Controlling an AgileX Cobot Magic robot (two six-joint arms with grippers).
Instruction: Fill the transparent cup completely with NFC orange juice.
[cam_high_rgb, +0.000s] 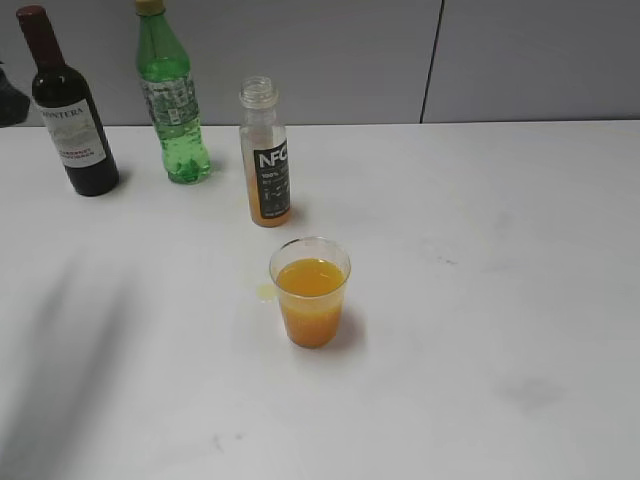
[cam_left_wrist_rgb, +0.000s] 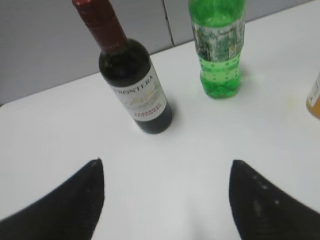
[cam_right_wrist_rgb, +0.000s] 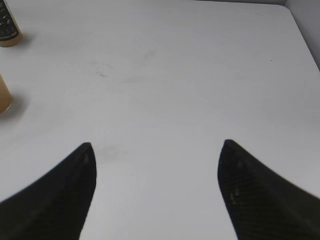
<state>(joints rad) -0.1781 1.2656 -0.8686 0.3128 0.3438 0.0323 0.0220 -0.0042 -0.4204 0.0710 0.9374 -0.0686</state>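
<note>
The transparent cup (cam_high_rgb: 311, 291) stands mid-table, holding opaque orange juice to a little below its rim. A sliver of it shows at the left edge of the right wrist view (cam_right_wrist_rgb: 4, 95). The NFC bottle (cam_high_rgb: 266, 153) stands upright behind it, uncapped, with only a low band of NFC orange juice (cam_high_rgb: 268, 208) left at its base. Its edge shows in the left wrist view (cam_left_wrist_rgb: 314, 97) and its base in the right wrist view (cam_right_wrist_rgb: 8, 27). My left gripper (cam_left_wrist_rgb: 166, 167) is open and empty over bare table. My right gripper (cam_right_wrist_rgb: 157, 147) is open and empty, right of the cup. Only a bit of the left gripper shows in the exterior view, at its left edge.
A dark wine bottle (cam_high_rgb: 70, 105) and a green soda bottle (cam_high_rgb: 172, 95) stand at the back left; both show in the left wrist view (cam_left_wrist_rgb: 131, 75) (cam_left_wrist_rgb: 218, 45). A small pale yellow drip (cam_high_rgb: 265, 291) lies on the white table (cam_high_rgb: 500, 300) left of the cup.
</note>
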